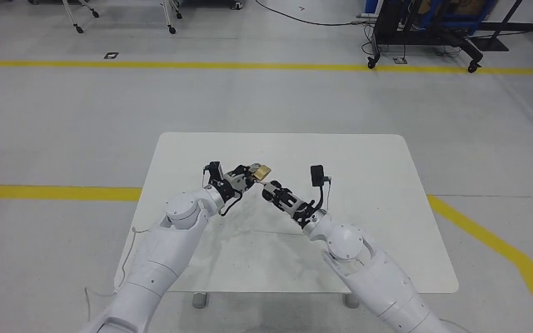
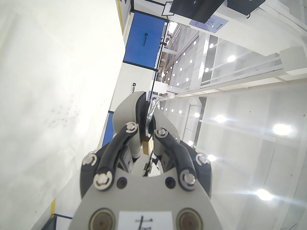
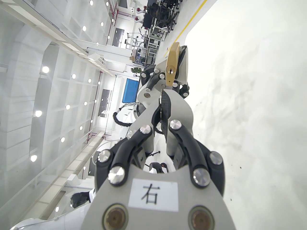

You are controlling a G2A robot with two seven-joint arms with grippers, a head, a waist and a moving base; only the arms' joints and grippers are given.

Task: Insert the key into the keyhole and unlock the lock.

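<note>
Lock of brass sits clamped between the jaws of the left gripper, raised over the middle of the table; its keyhole faces the right gripper, whose jaws are pressed together, just beside it

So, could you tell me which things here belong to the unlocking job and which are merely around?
Job: padlock, its keyhole, left gripper shut on the padlock, right gripper shut, facing the keyhole.
Merely around: table underneath, black wheeled frame and yellow floor line beyond it.
</note>
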